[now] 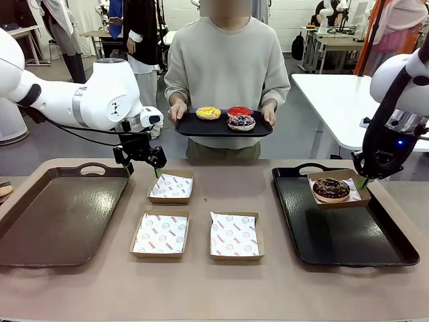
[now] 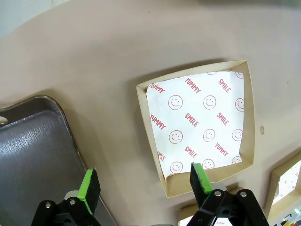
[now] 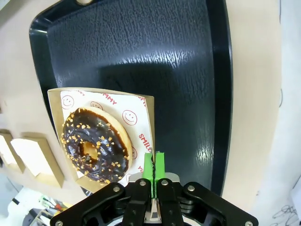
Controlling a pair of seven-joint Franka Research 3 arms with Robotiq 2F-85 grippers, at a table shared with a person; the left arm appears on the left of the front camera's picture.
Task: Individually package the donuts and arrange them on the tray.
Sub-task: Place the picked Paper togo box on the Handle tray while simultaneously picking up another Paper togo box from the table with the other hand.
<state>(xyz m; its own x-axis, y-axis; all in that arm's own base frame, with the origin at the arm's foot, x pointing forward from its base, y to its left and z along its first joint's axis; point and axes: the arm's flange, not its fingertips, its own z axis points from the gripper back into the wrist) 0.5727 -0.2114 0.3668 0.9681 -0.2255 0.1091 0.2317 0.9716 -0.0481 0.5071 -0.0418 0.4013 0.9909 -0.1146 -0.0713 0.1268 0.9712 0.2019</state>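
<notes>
Nearest, two lined boxes (image 1: 161,233) stand empty. The left gripper (image 2: 145,181), jaws spread, hovers beside a third empty box (image 2: 202,127). The right gripper (image 3: 154,162), pads pressed together, appears to pinch the wall of the filled box (image 3: 150,117). That box holds the chocolate donut (image 3: 96,143) and hangs above the black tray (image 1: 348,241). Beyond, the person's tray (image 1: 201,129) carries three donuts (image 1: 241,122). Recommendation: seat the box flat and square before releasing it.

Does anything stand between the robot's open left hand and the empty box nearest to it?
Nothing visible does. The left hand hangs open above the table, and the box lies ahead of its fingers, holding only printed paper. The grey tray lies beside, not between.
</notes>
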